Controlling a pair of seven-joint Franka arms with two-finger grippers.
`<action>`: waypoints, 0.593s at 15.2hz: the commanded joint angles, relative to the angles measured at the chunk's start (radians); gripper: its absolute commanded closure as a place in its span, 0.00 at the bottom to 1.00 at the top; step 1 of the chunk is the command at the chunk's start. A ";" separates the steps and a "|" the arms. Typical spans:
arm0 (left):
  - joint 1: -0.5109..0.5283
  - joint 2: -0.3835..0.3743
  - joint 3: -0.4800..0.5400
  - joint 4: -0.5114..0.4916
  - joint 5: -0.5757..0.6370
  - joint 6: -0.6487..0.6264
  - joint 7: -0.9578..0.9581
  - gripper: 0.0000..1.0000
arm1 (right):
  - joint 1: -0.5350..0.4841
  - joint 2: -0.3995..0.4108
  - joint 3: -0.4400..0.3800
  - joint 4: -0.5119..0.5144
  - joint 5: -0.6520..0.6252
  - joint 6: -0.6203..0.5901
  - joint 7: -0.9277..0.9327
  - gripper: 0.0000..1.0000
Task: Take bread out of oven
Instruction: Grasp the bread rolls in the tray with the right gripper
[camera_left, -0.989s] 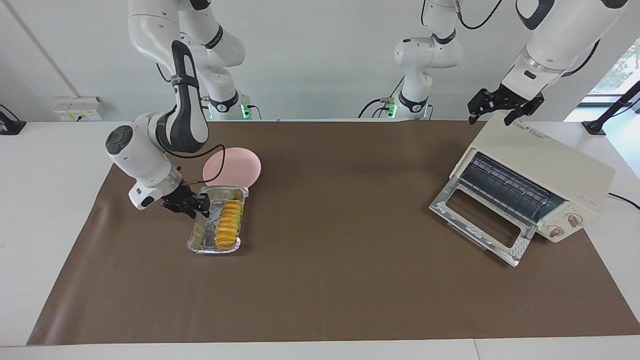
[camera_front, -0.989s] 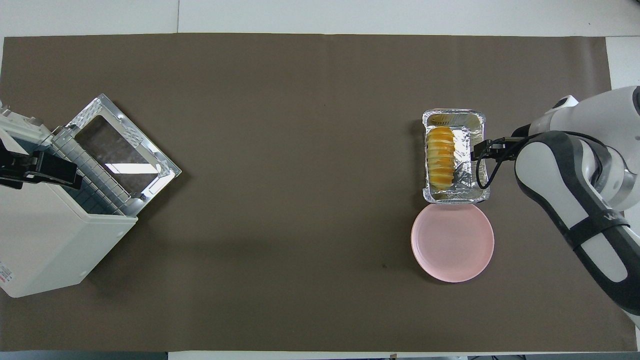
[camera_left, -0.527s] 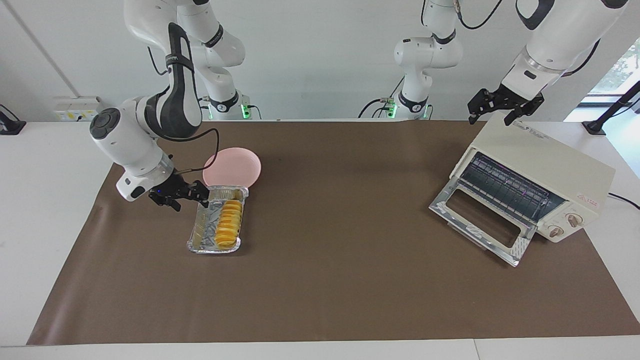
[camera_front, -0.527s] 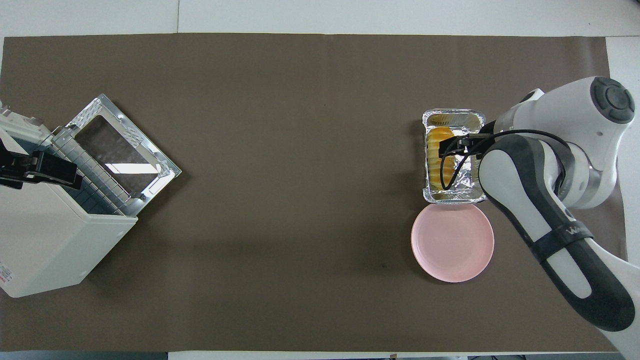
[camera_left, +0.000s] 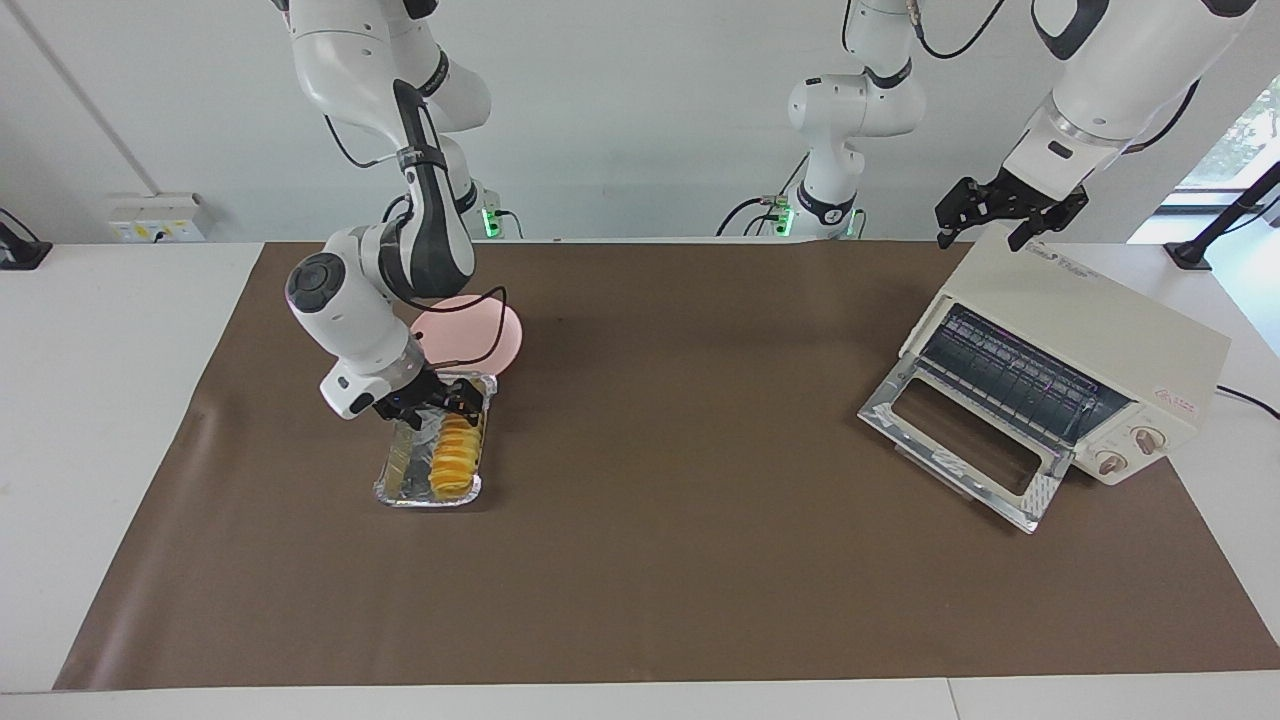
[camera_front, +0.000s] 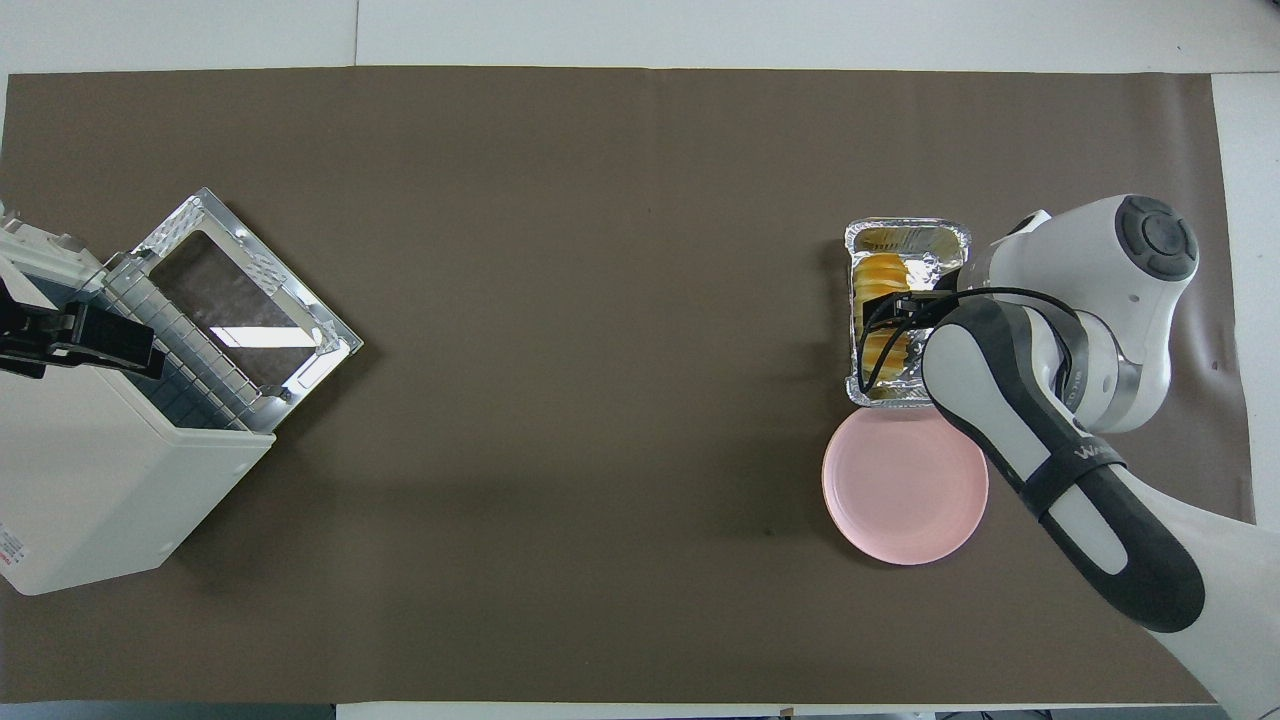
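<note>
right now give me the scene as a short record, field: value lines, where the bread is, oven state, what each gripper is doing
bread: in the foil tray, out of the oven
foil tray: on the brown mat, beside the pink plate, farther from the robots than the plate
oven: at the left arm's end of the table, door dropped open, rack bare
right gripper: open, over the tray and bread, holding nothing
left gripper: open, waiting over the oven's top
task state: bread is out of the oven
</note>
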 joint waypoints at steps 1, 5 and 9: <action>0.010 -0.015 -0.007 -0.018 0.016 0.009 0.000 0.00 | -0.012 -0.003 0.008 -0.031 -0.014 0.031 -0.002 0.01; 0.010 -0.015 -0.007 -0.018 0.016 0.009 0.001 0.00 | -0.011 -0.002 0.008 -0.034 -0.014 0.029 -0.002 0.07; 0.010 -0.015 -0.007 -0.018 0.016 0.009 0.001 0.00 | -0.011 0.003 0.007 -0.040 -0.014 0.032 -0.003 0.46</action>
